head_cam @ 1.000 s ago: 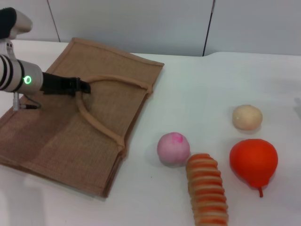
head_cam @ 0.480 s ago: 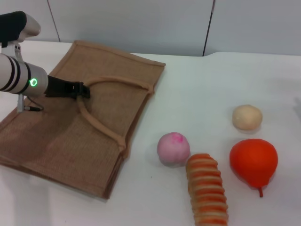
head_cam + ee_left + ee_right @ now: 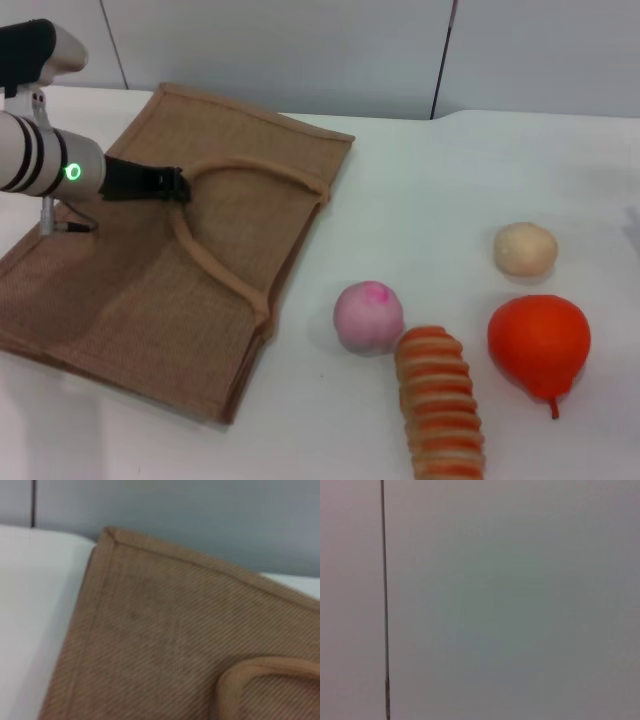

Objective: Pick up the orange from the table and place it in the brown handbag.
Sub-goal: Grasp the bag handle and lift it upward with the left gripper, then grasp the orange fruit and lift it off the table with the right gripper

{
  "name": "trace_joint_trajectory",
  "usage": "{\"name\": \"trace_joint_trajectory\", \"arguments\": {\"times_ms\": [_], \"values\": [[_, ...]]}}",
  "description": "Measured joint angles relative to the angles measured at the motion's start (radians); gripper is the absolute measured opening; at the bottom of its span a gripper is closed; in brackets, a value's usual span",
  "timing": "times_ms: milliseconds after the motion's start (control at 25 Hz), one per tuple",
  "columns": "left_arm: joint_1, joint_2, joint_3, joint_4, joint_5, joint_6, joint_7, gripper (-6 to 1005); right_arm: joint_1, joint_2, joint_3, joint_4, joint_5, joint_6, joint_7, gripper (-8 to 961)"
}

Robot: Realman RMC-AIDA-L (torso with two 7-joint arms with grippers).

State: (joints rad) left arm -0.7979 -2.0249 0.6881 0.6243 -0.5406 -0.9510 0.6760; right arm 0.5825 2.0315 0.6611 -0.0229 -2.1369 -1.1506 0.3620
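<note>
over the brown handbag (image 3: 150, 270) your left claw (image 3: 178, 186) pinches a loop handle (image 3: 215, 265), so next lift it open while the orange (image 3: 538, 342) waits on the table (image 3: 450, 180).

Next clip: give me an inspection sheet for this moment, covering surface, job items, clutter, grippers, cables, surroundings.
Surface: white table, no spills seen.
Job's things: the orange rests on the table at the near right, untouched; the brown handbag lies flat at the left, its handle looped on top.
Clutter: pink ball, beige ball and striped roll, all near the orange.
Grippers: left gripper over the handbag at the handle's bend, looks shut on the handle; right gripper not in view.
Cables: a thin lead under the left wrist.
Surroundings: grey wall panels behind the table.
</note>
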Motion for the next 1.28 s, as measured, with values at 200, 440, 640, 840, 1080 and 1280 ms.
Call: {"name": "trace_joint_trajectory", "arguments": {"times_ms": [200,440,640,840,1080,1280], "values": [[0.049,0.001,-0.007,0.006,-0.224,-0.015,0.151,148,-0.009,0.0,-0.002,-0.002,0.0,-0.007,0.036,743],[0.128,0.016,-0.009,0.008,-0.533,-0.072,0.347,133,-0.009,-0.008,-0.017,-0.035,-0.059,-0.028,0.143,743],[0.207,0.019,-0.01,0.001,-0.816,-0.124,0.519,130,0.013,-0.012,-0.053,-0.16,-0.211,-0.148,0.281,743],[0.265,0.02,-0.013,-0.007,-1.014,-0.202,0.642,131,0.04,-0.019,-0.16,-0.264,-0.342,-0.219,0.382,743],[0.276,0.026,-0.056,-0.053,-1.097,-0.286,0.718,127,0.066,-0.019,-0.312,-0.33,-0.431,-0.301,0.452,743],[0.266,0.049,-0.102,-0.107,-1.111,-0.355,0.753,126,0.061,-0.018,-0.423,-0.418,-0.44,-0.426,0.508,742]]}}
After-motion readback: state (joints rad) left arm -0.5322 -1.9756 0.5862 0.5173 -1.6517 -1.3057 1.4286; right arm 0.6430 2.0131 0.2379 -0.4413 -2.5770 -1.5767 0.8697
